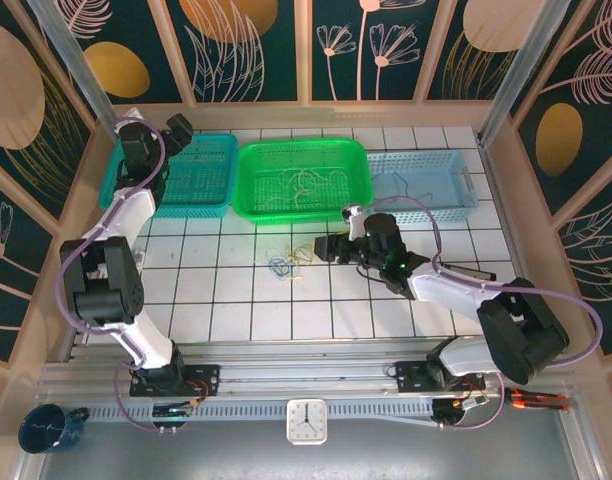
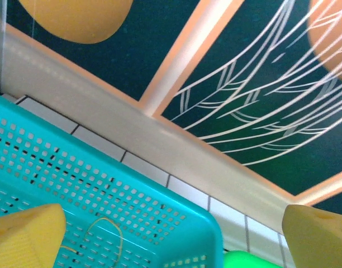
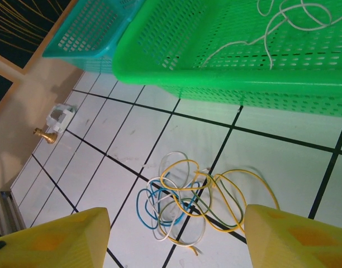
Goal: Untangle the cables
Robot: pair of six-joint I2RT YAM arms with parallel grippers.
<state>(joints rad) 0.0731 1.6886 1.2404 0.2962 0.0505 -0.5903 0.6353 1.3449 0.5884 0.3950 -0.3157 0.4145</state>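
Fingers (image 3: 59, 237) of the right gripper (image 3: 176, 215) are standing released and empty, the tangled cables (image 3: 182, 195) lying on the tile (image 3: 271, 162) between them. Left gripper (image 2: 171, 240) fingers (image 2: 25, 237) are gaping wide and empty, a tan cable (image 2: 107, 219) lying in the teal basket (image 2: 104, 159) between them.

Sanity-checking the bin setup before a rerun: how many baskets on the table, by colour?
teal basket: 1
green basket: 1
light blue basket: 1
Total: 3
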